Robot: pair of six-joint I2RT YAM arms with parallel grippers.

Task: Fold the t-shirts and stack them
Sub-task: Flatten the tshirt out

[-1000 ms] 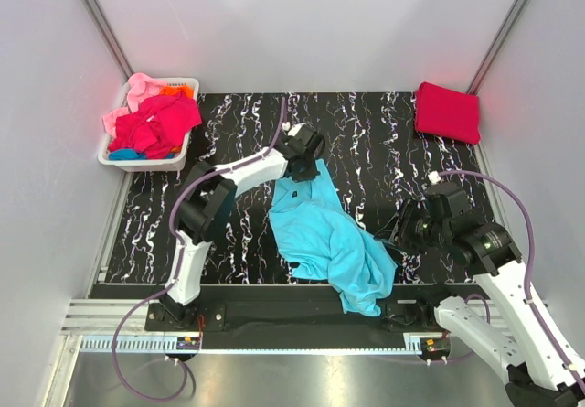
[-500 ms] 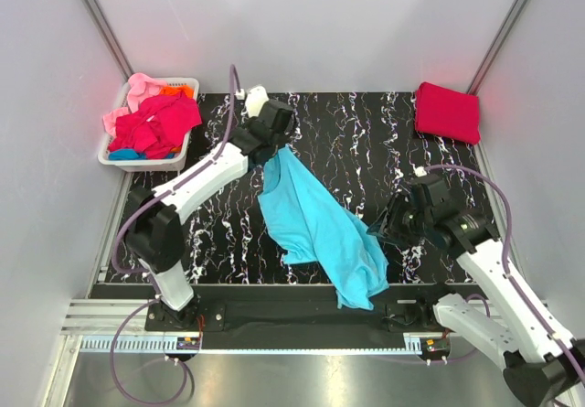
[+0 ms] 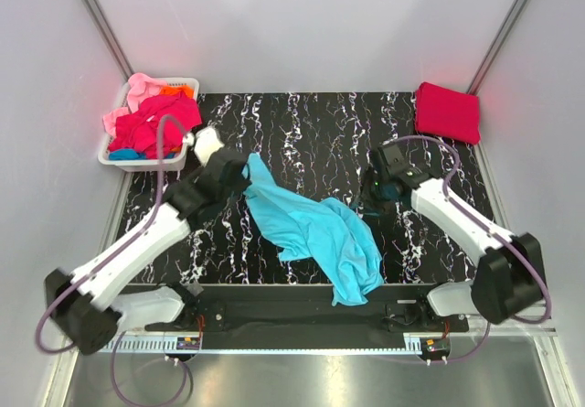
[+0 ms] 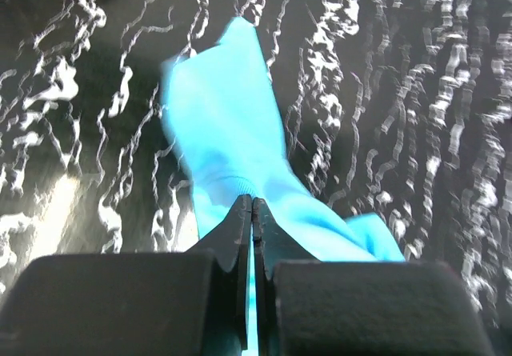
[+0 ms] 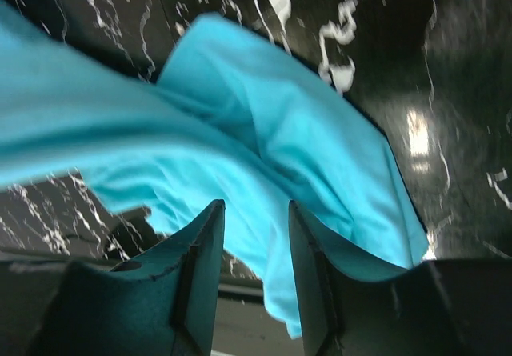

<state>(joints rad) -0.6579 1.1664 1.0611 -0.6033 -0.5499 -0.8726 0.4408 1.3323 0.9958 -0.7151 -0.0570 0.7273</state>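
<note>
Cannot make out the fingertips of the left gripper point(image 3: 243, 172) from above: buried under its own wrist and a fold of the turquoise t-shirt point(image 3: 311, 229). Same with the right gripper point(image 3: 366, 198), black against black marble, perhaps partly in shadow. In the basket point(image 3: 146, 164), only slivers of the orange t-shirt point(image 3: 172, 88) and blue t-shirt point(image 3: 126, 155), smothered by the magenta-red t-shirt point(image 3: 155, 123). On the left wrist, smeared by blur throughout, with the cloth's near end blocked behind the fingers point(image 4: 232, 228). On the right wrist, cropped at the left edge.

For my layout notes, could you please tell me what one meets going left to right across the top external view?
white basket → turquoise shirt → folded red shirt
</note>
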